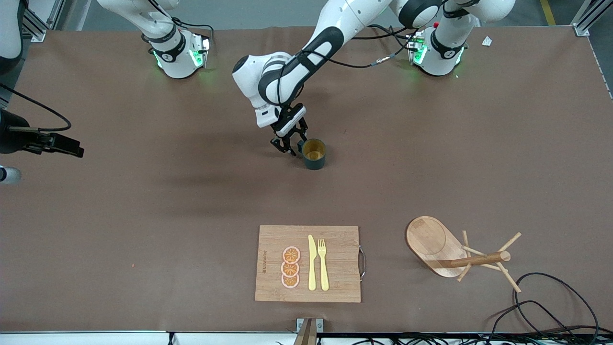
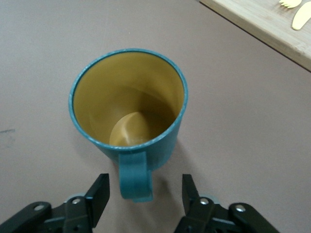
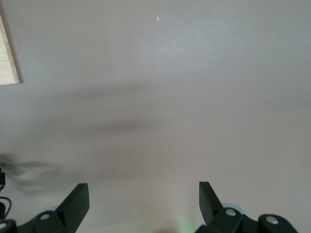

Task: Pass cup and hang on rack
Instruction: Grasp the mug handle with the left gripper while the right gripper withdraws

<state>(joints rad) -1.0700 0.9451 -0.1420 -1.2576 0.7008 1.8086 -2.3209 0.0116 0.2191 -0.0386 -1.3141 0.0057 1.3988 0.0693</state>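
The cup (image 1: 314, 154) is a dark teal mug with a yellowish-tan inside, standing upright on the brown table near its middle. In the left wrist view the cup (image 2: 129, 104) shows its loop handle turned toward the gripper. My left gripper (image 1: 289, 147) is low beside the cup, open, its fingers either side of the handle (image 2: 133, 177) without touching it; it also shows in its own view (image 2: 146, 188). The rack (image 1: 448, 251), a light wooden mug tree on an oval base, stands nearer the front camera toward the left arm's end. My right gripper (image 3: 143, 196) is open and empty over bare table and is moving.
A bamboo cutting board (image 1: 335, 258) with a yellow knife, a fork and orange slices lies nearer the front camera than the cup; its edge shows in the left wrist view (image 2: 262, 22) and the right wrist view (image 3: 7, 53). Black cables (image 1: 550, 306) lie by the rack.
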